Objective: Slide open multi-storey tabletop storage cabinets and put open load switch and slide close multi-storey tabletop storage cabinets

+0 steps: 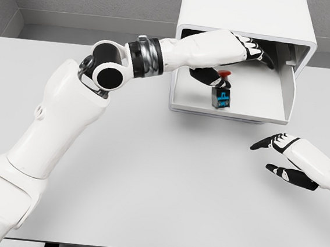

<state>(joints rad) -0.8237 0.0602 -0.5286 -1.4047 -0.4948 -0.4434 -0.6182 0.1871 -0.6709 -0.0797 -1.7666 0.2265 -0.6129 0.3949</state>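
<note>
One load switch (221, 96) sits in my open drawer (254, 111), just under the left robot hand's (232, 63) released fingers.

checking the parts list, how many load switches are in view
1: a small black load switch with a red top and blue face sits inside the pulled-out white cabinet drawer, beneath the left robot hand. The arm hides part of the drawer, so others may be unseen.
</note>
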